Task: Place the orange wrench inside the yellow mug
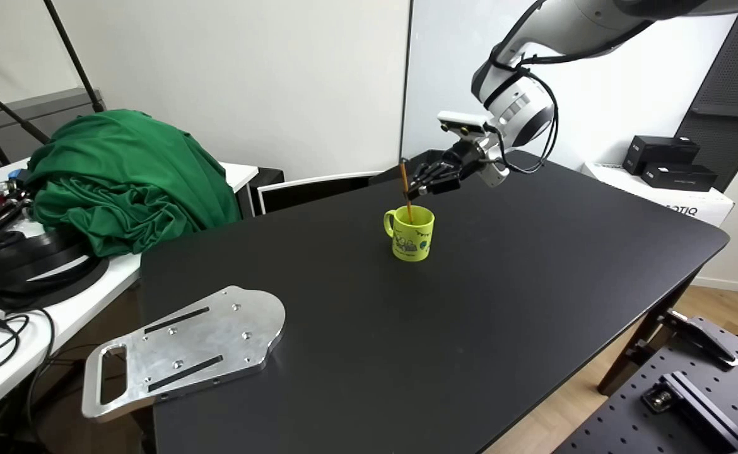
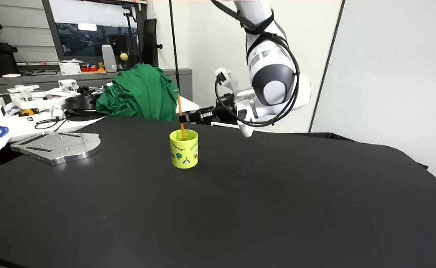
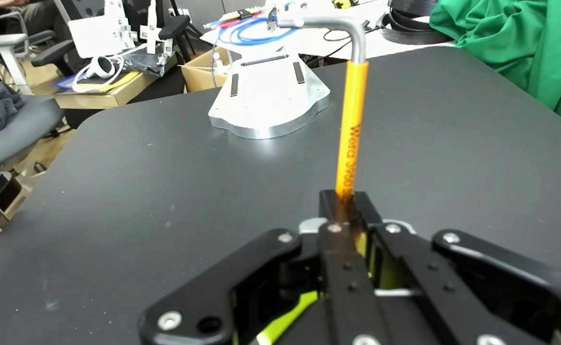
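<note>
The orange wrench [image 1: 405,178] is a thin L-shaped hex key with an orange sleeve and a bent silver top, also seen in an exterior view [image 2: 180,105]. It stands nearly upright, its lower end inside the mouth of the yellow mug [image 1: 412,243]. The mug stands upright on the table and also shows in an exterior view [image 2: 184,153]. My gripper [image 1: 412,191] is above the mug's rim. In the wrist view the fingertips [image 3: 347,208] are shut around the wrench's shaft [image 3: 351,129]. Only yellow-green bits of the mug [image 3: 287,318] show behind the fingers. The wrench's lowest tip is hidden.
A silver metal plate [image 1: 199,347] with slots lies at one table end, also seen in the wrist view [image 3: 268,98]. A green cloth heap [image 1: 129,183] lies on a white side table beside the dark table [image 1: 470,340].
</note>
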Robot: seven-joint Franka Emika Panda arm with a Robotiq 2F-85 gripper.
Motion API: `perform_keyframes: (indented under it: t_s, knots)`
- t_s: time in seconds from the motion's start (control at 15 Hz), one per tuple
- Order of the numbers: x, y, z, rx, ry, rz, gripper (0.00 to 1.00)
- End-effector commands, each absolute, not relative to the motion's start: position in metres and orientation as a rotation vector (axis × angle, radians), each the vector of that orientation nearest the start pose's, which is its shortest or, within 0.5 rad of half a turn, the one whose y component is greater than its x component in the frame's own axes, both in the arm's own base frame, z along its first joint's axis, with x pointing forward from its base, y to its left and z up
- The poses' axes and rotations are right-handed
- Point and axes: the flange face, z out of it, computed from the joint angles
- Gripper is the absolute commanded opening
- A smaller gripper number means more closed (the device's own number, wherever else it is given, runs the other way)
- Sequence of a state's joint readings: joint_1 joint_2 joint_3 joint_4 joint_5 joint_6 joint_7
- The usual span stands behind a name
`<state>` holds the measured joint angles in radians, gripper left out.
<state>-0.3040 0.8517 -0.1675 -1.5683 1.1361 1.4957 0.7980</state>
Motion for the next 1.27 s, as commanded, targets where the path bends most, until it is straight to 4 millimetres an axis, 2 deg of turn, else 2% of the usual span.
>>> perform_keyframes:
  t_s: [0.0, 0.2, 0.47, 0.6, 0.8, 0.87, 0.93, 1.2]
  knots:
    - [0.611, -0.182, 0.137, -1.355, 1.620, 1.123, 0.35]
    - [0.613, -0.184, 0.145, -1.370, 1.619, 1.107, 0.55]
    - [0.616, -0.189, 0.174, -1.410, 1.622, 1.071, 0.81]
    - [0.610, -0.191, 0.190, -1.472, 1.629, 1.052, 0.95]
    - [0.590, -0.195, 0.204, -1.560, 1.658, 1.090, 1.00]
    - [0.605, -0.197, 0.190, -1.523, 1.637, 1.069, 0.96]
    - [0.601, -0.198, 0.194, -1.542, 1.643, 1.077, 1.00]
    - [0.595, -0.196, 0.197, -1.550, 1.652, 1.088, 1.00]
